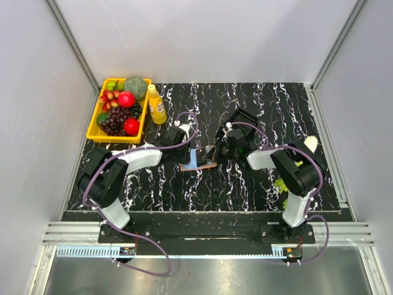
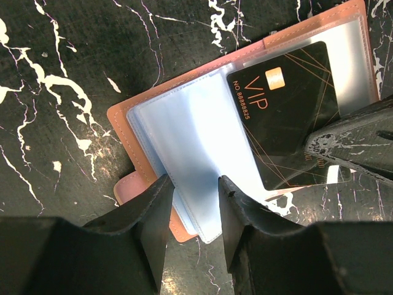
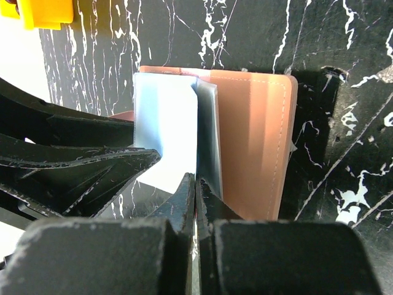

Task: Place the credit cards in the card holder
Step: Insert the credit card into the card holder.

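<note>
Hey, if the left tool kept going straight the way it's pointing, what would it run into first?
Probably the clear sleeves of the card holder. Their edge sits right between the fingers of the left tool, though depth is hard to judge.

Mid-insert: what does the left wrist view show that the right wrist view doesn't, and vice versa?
Left wrist only: the face and number of the black VIP credit card, lying on the open card holder. Right wrist only: the right pincer closed to a sliver, most of the holder's brown cover, a yellow tray corner. Both: the holder's clear sleeves, the left pincer at their edge, the marbled table.
</note>
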Controlling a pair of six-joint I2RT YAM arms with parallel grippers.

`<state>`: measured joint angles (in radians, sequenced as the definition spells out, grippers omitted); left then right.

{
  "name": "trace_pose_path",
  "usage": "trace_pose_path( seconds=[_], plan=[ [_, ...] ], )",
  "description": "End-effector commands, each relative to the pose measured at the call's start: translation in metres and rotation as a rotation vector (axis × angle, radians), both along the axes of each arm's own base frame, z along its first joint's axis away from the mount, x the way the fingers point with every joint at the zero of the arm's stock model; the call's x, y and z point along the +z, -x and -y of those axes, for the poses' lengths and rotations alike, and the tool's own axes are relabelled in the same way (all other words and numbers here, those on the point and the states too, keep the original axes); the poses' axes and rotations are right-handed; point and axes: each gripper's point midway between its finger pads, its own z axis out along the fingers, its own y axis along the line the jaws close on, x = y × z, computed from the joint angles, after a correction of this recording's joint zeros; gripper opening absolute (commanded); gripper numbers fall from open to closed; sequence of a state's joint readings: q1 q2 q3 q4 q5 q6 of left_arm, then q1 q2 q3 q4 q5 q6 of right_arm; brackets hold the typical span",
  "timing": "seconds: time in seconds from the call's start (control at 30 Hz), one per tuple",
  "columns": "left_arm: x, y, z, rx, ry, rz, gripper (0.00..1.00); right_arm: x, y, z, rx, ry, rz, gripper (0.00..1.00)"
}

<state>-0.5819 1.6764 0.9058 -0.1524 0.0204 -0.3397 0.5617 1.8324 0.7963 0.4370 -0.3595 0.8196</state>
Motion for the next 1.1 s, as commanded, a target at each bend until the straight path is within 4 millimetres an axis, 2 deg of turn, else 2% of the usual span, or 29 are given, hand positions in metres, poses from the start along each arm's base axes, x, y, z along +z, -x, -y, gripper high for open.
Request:
trace_pose_path(
  seconds=[0.0, 0.23, 0.4, 0.63, 1.07],
  plan=[
    [-0.012, 0.014, -0.018, 0.009, -0.074, -0.049, 0.41, -0.003, -0.008, -0.004, 0.014, -0.006, 0.015, 0.0],
    [-0.015, 0.014, -0.019, 0.009, -0.082, -0.053, 0.41, -0.01, -0.007, -0.007, 0.026, -0.016, -0.002, 0.0],
    [-0.021, 0.016, -0.019, 0.006, -0.088, -0.071, 0.41, -0.005, -0.007, -0.011, 0.044, -0.034, 0.006, 0.0],
    [-0.026, 0.017, -0.02, 0.018, -0.095, -0.079, 0.41, -0.011, 0.001, -0.008, 0.041, -0.037, -0.017, 0.0],
    [-0.027, 0.017, -0.021, 0.026, -0.096, -0.084, 0.41, -0.01, 0.013, -0.001, 0.038, -0.043, -0.015, 0.0]
  ],
)
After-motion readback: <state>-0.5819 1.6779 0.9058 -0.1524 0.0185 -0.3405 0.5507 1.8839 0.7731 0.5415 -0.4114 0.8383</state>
